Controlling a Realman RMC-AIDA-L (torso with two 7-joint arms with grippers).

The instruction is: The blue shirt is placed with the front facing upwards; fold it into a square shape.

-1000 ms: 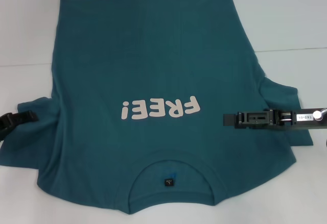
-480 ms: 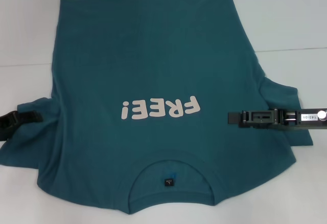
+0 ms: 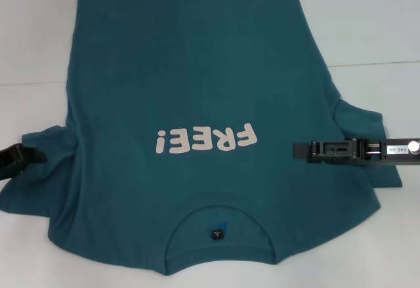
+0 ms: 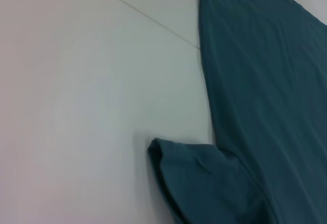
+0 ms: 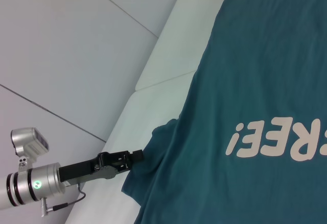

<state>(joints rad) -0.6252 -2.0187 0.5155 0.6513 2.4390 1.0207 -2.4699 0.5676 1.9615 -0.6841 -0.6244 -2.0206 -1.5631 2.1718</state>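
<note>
Since a second ago my left end effector [image 3: 20, 157] has slid outward toward the bench edge at nine o'clock, and my right end effector [image 3: 303, 151] has backed a touch toward three o'clock; the shirt has not shifted. I have the blue shirt [image 3: 197, 91] lying flat, front up, on the white bench [image 3: 367, 25], collar toward me at six o'clock, hem away at twelve, and the "FREE!" lettering [image 3: 205, 140] upside down from my head camera. Both sleeves are splayed out to the sides, so no fold has been made yet, by my reading. My left end effector sits at the tip of the left sleeve [image 3: 36, 176], and the right wrist camera shows it reaching right up to that sleeve's edge [image 5: 153, 147]; I cannot tell whether it is apart or closed on the cloth. My right end effector hovers well above the right shoulder area, pointing inward toward nine o'clock, and I cannot tell its state either. I judge the left one is placed at its sleeve so I can fold that in over the body first.
</note>
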